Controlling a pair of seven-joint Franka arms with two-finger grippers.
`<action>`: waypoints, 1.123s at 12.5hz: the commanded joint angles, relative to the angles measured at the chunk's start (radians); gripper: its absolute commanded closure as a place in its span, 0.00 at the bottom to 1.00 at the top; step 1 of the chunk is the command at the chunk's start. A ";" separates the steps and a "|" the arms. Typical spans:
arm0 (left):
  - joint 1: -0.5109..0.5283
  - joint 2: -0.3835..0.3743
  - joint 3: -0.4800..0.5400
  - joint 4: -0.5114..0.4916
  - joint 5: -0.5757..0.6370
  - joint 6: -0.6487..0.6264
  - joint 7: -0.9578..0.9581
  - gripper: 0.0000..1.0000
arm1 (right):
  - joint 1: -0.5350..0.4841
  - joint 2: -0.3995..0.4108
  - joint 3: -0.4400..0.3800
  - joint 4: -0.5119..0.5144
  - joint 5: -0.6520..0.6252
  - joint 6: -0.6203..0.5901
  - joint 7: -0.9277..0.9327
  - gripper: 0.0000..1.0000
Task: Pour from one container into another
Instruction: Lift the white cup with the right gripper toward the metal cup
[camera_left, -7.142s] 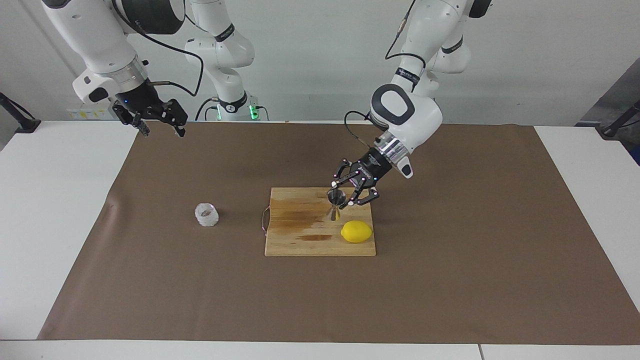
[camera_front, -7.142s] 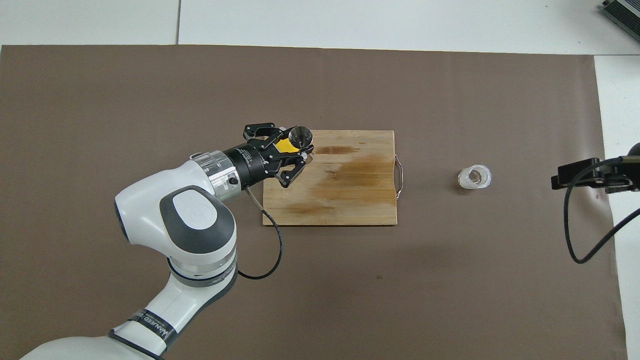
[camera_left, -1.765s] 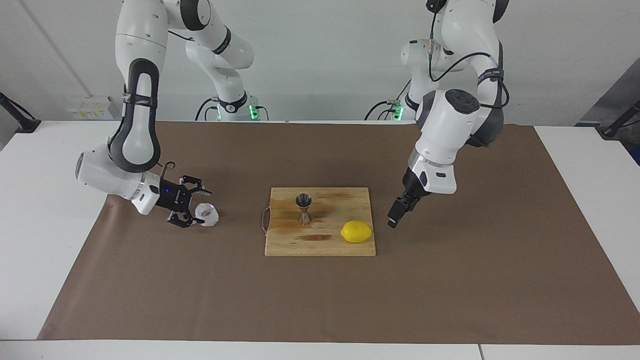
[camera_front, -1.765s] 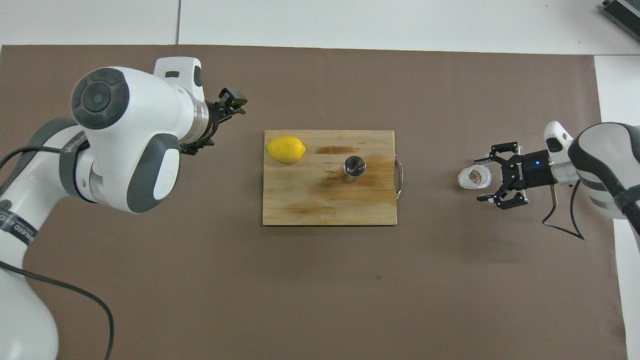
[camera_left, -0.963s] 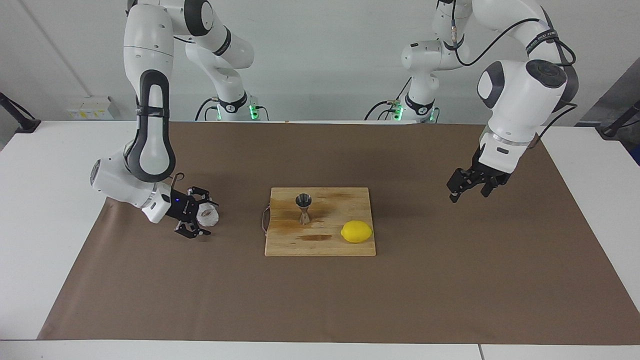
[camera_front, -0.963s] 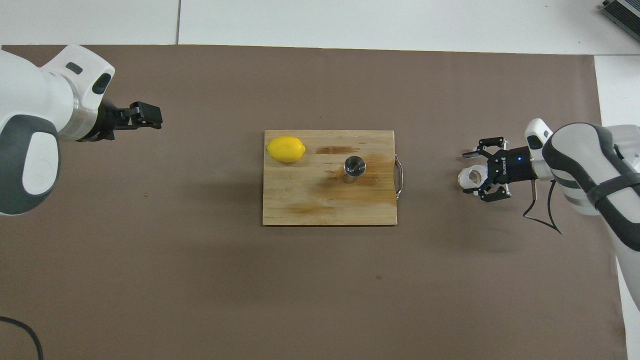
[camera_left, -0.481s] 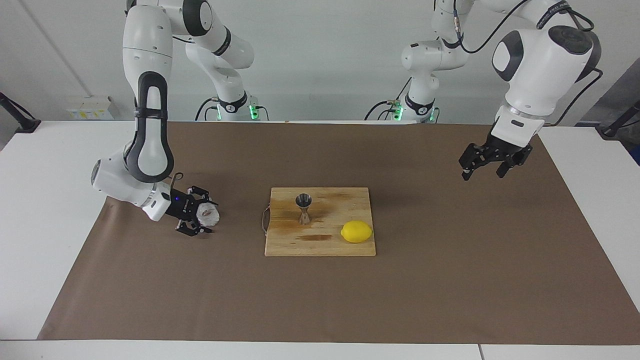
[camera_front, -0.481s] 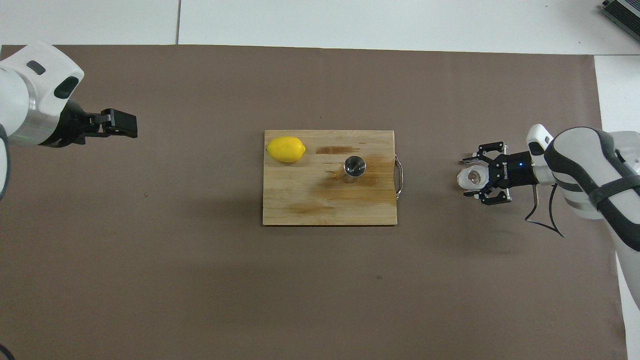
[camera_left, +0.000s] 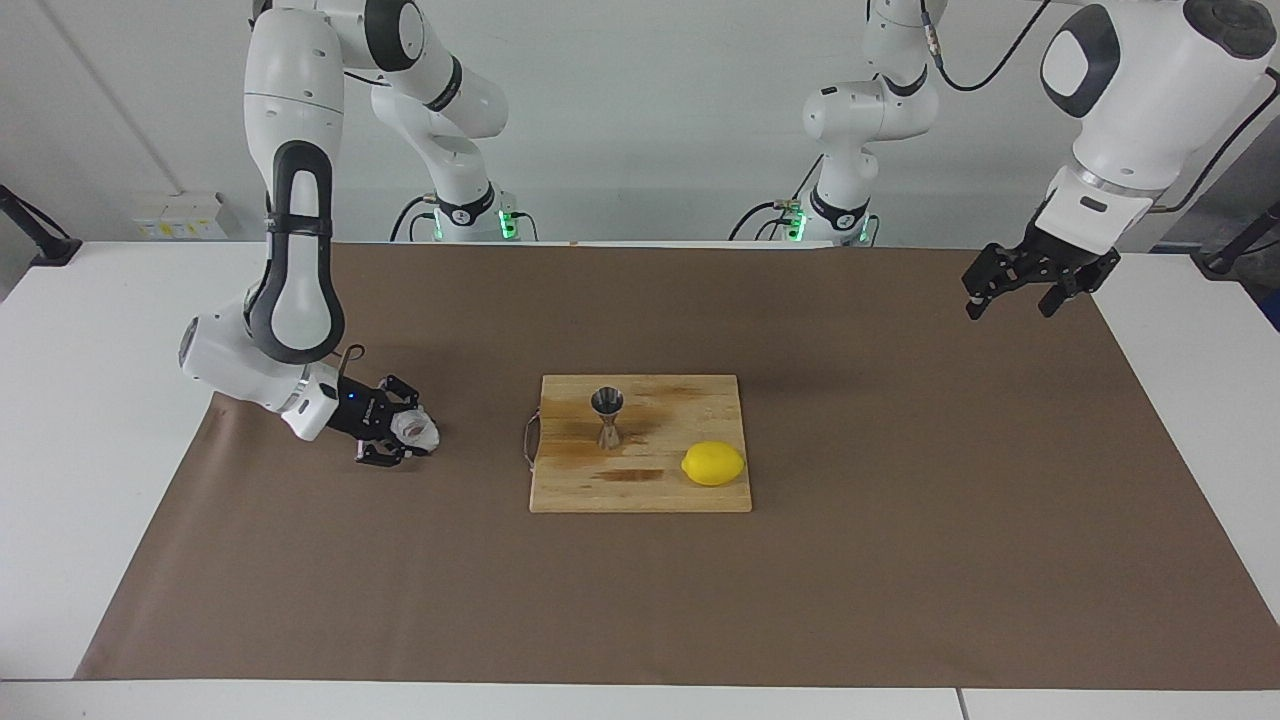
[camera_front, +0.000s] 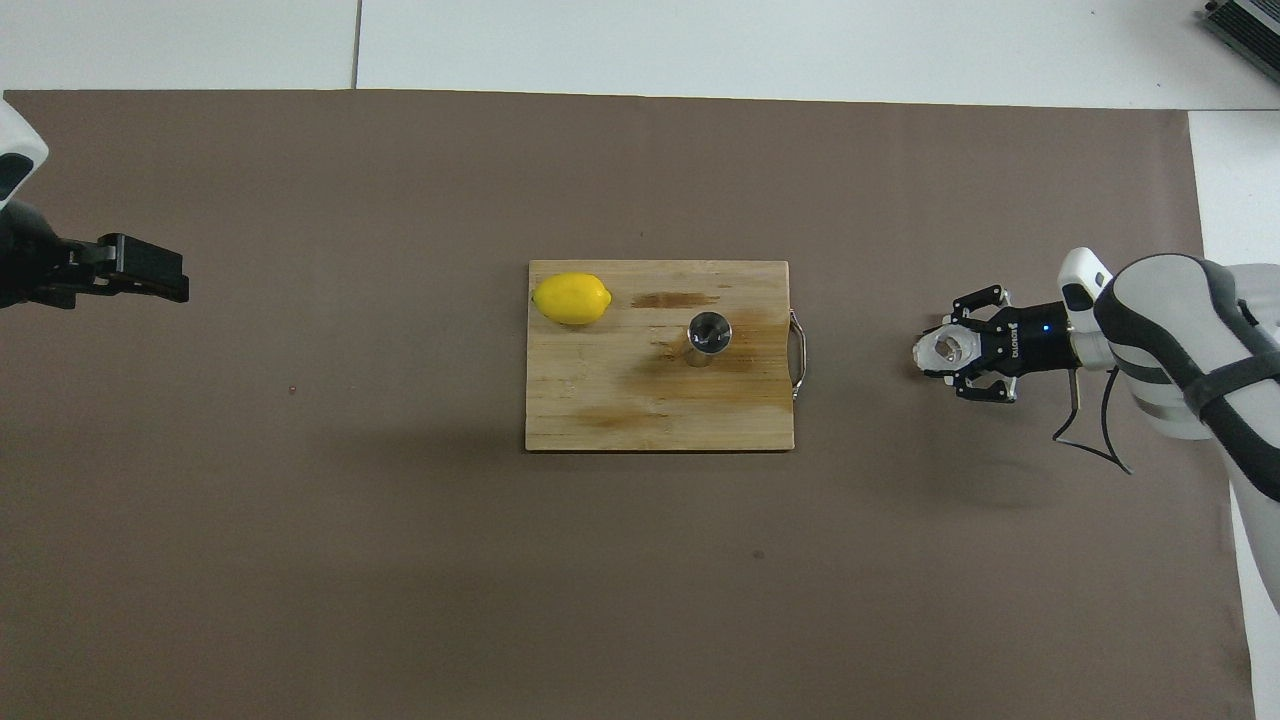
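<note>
The clear faceted glass cup (camera_left: 421, 431) (camera_front: 940, 348) stands on the brown mat toward the right arm's end of the table. My right gripper (camera_left: 408, 436) (camera_front: 955, 351) lies low and sideways, shut on it. The steel jigger (camera_left: 607, 415) (camera_front: 708, 334) stands upright on the wooden cutting board (camera_left: 640, 492) (camera_front: 650, 420), with nothing touching it. My left gripper (camera_left: 1010, 298) (camera_front: 140, 268) hangs open and empty, raised over the mat's edge at the left arm's end.
A yellow lemon (camera_left: 713, 463) (camera_front: 571, 298) lies on the board's corner toward the left arm's end. The board has a wire handle (camera_left: 528, 440) facing the cup. The brown mat (camera_left: 640, 600) covers most of the white table.
My right gripper's fingers have closed onto the glass cup. The left arm has lifted and swung away from the board toward its own end of the table.
</note>
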 joint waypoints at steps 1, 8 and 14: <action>-0.006 -0.078 0.011 -0.063 0.009 -0.032 0.047 0.00 | 0.011 -0.035 0.009 0.002 0.037 0.008 0.023 0.63; -0.006 -0.080 -0.001 -0.066 -0.012 -0.046 0.034 0.00 | 0.252 -0.161 0.013 0.099 -0.022 0.020 0.573 0.63; -0.006 -0.078 0.000 -0.049 -0.040 -0.109 0.054 0.00 | 0.456 -0.153 0.013 0.189 -0.273 0.144 0.876 0.63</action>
